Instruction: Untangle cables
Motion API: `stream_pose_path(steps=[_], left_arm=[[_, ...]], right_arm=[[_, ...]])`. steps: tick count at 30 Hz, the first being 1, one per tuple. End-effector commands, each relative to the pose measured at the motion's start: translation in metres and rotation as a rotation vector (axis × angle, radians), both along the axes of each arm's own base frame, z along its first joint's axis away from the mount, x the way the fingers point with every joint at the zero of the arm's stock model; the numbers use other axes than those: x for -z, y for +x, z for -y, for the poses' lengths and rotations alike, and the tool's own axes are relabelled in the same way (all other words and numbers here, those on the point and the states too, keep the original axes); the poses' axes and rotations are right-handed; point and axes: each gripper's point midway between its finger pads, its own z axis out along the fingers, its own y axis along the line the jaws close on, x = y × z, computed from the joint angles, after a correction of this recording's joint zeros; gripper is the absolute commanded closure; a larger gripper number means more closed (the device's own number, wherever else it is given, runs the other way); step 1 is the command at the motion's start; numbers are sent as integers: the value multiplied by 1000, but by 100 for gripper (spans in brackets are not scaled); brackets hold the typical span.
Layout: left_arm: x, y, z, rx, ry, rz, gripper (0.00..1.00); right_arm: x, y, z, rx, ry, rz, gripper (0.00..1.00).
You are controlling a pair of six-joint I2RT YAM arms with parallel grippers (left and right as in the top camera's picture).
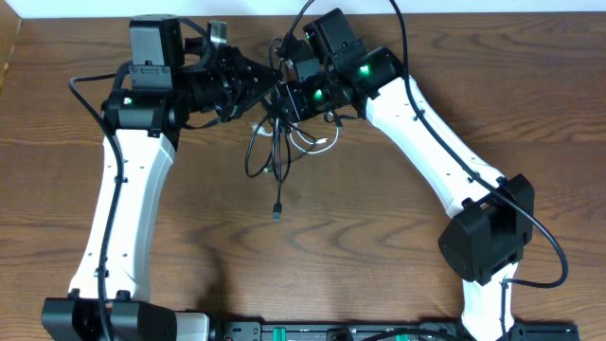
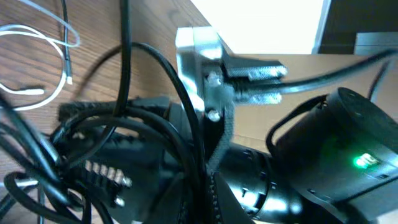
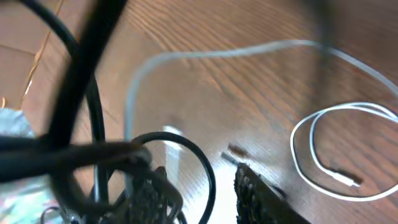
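The black cables hang in a tangle above the table's far middle. Black cables (image 1: 254, 152) loop down there, and one plug tip (image 1: 276, 214) trails toward the front. A thin white cable (image 1: 317, 142) curls beside them. My left gripper (image 1: 258, 83) comes in from the left and is shut on black cable strands (image 2: 161, 68) that run down between its jaws (image 2: 208, 199). My right gripper (image 1: 284, 99) meets it from the right. Its jaws (image 3: 202, 180) stand apart with a black cable loop (image 3: 210, 168) between the fingers (image 3: 261, 199). White cable loops (image 3: 311, 168) rest on the wood nearby.
The two wrists crowd together over the tangle, and the right arm's housing with its green light (image 2: 367, 162) sits close to my left gripper. A white cable (image 2: 62, 56) lies on the wooden table (image 1: 379, 246). Thick black arm wires arch above both arms.
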Motion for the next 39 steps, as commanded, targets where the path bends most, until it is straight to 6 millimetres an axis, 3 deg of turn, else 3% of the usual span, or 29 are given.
stream_pose_path(steps=[1, 5, 8, 14, 17, 21, 22, 24, 27, 32, 37, 39], left_arm=[[-17, -12, 12, 74, -89, -10, 92], [-22, -14, 12, 97, -115, 3, 92], [-24, -9, 3, 74, -115, 14, 92], [-23, 3, -29, -5, -103, 36, 92], [-21, 7, -41, -18, -67, 82, 92], [1, 6, -52, -54, 47, 64, 92], [22, 2, -62, -100, 130, -7, 92], [41, -4, -70, -127, 194, -82, 92], [55, -10, -64, -84, 219, -105, 92], [73, -12, -31, 20, 240, -109, 92], [82, -4, -3, 85, 241, -72, 92], [85, -1, 5, 99, 238, -65, 92]], right_arm=[[24, 10, 3, 88, -38, -51, 71], [28, 26, 21, 188, -66, -58, 81], [36, 34, 46, 257, -113, -90, 88], [56, 44, 119, 391, -261, -166, 94], [61, 42, 146, 390, -306, -193, 94], [67, 35, 174, 382, -360, -234, 96], [68, 32, 181, 378, -372, -252, 98], [69, 29, 183, 357, -381, -259, 99], [68, 24, 175, 288, -368, -245, 99], [68, 24, 166, 272, -376, -221, 99], [49, 13, 127, 81, -195, -196, 99], [45, 13, 128, 84, -202, -184, 99]])
